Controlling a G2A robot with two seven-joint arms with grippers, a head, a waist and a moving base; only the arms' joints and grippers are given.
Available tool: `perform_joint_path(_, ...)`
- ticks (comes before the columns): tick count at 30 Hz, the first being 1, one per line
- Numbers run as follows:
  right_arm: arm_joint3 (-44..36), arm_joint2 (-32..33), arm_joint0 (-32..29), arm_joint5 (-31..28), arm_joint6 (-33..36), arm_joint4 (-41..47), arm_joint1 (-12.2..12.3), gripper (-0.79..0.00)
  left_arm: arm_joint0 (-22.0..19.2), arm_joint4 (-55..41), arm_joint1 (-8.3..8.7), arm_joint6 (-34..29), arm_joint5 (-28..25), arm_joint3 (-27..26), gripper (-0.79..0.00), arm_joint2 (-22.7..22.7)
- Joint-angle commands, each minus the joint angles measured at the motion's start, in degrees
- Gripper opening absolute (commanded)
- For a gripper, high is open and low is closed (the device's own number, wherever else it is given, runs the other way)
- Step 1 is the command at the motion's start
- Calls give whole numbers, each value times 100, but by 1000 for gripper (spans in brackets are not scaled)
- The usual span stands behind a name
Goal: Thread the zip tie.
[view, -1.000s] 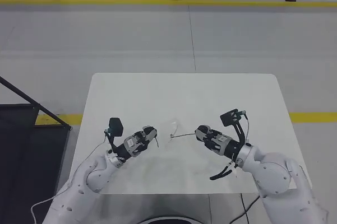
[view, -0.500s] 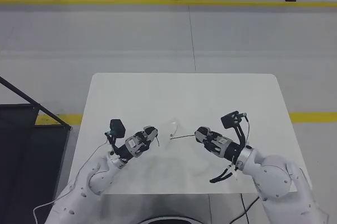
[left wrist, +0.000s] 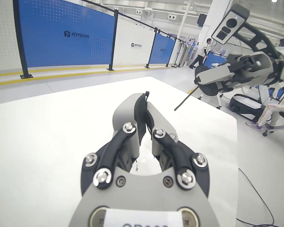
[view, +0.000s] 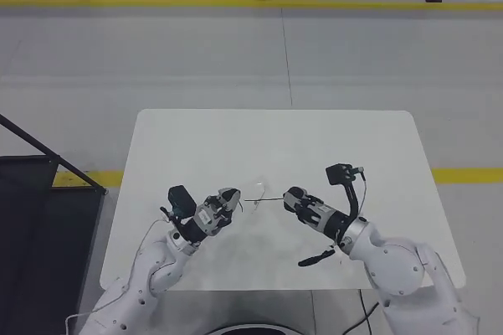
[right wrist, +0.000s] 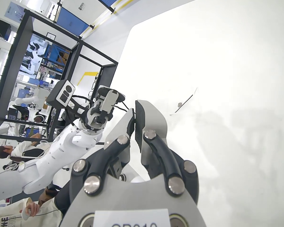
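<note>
1. The left gripper (left wrist: 145, 103) hovers over the near half of the white table (view: 192, 142), left of centre; its fingers are pressed together on the black zip tie (left wrist: 146, 93), whose small square head pokes out just past the fingertips.
2. The right gripper (right wrist: 134, 109) faces it from right of centre; its fingers are clamped tight on a thin black strand (left wrist: 185, 98); the strand's free tip points at the left gripper, near the head but apart from it; whether the strand and the head are one piece I cannot tell.
3. A faint pale strip (view: 259, 186) lies on the table just beyond the gap between the two grippers.
</note>
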Motion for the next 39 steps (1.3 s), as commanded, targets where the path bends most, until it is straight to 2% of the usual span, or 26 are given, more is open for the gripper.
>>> perform_joint_path(1, -8, -53, 31, 47, -4, 14, -7, -785, -12, 123, -17, 119, 90, 28, -785, 37)
perform_joint_path(8, -5, -123, 44, 186, -262, 256, -39, -785, -90, 300, -74, 239, 259, 140, -785, 134)
perform_joint_path(15, 99, -167, 166, 314, -226, 382, -53, -785, -140, 303, -121, 255, 318, 225, -785, 179)
perform_joint_path(39, 292, -298, 365, 541, -313, 542, -88, -785, -140, 304, -123, 255, 318, 226, -785, 179)
